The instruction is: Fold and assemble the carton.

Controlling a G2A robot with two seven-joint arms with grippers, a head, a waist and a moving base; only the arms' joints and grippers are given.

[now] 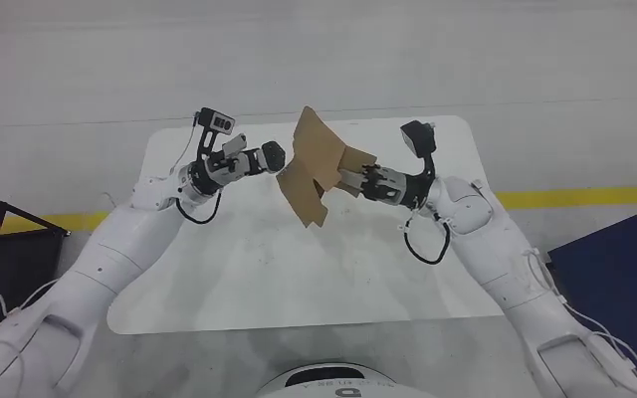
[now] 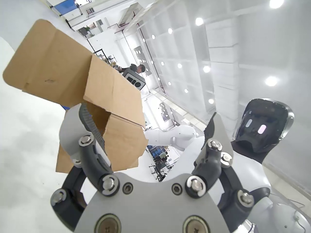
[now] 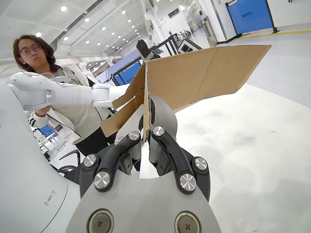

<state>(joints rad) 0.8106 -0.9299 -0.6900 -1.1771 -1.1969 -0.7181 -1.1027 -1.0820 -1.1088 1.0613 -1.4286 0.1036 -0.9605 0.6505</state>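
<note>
Over white table (image 1: 299,284) hangs brown carton (image 1: 315,159), flaps splayed, between right fingers (image 3: 165,115)

I held the half-folded brown cardboard carton (image 1: 315,151) above the white rounded worktop (image 1: 249,269). My right claw (image 1: 350,182) was clamped on one of its flaps, and my left claw (image 1: 276,157) was just beside its opposite edge.

Counted in the scene were one brown cardboard carton (image 1: 317,167), one white table (image 1: 299,274) with rounded corners, and two grippers, one left gripper (image 1: 272,156) and one right gripper (image 1: 350,182), each with two fingers (image 2: 73,132).
</note>
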